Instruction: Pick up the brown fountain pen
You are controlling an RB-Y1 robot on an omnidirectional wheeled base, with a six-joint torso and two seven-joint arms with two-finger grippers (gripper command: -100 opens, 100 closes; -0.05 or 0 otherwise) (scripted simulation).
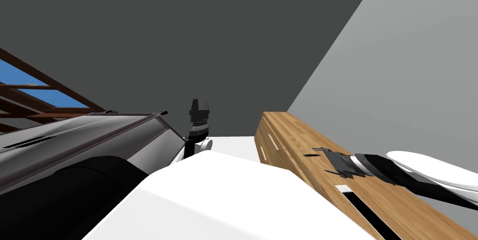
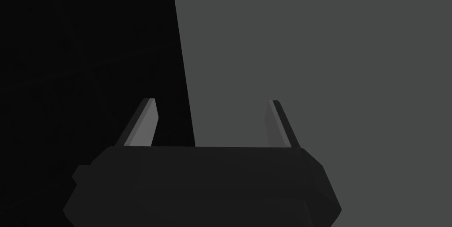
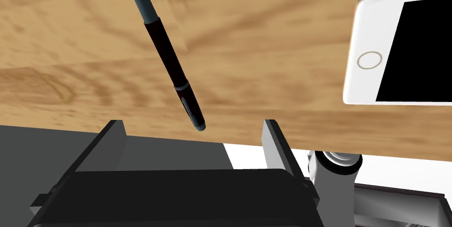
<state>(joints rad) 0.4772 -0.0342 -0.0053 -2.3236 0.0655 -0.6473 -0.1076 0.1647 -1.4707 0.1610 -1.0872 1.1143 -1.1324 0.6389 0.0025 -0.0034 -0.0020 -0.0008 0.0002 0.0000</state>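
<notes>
My left hand (image 2: 212,103) is up by the dark grey wall, fingers spread, holding nothing. On the wooden desk (image 3: 273,39), the dark fountain pen (image 3: 170,61) lies flat just ahead of my right hand (image 3: 192,125), which is spread wide and not touching it. A white smartphone (image 3: 366,52) lies beside the pen.

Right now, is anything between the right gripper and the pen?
Nothing visible: the dark fountain pen lies bare on the wooden top, ahead of the open right gripper. The white smartphone lies apart, off to the side.
</notes>
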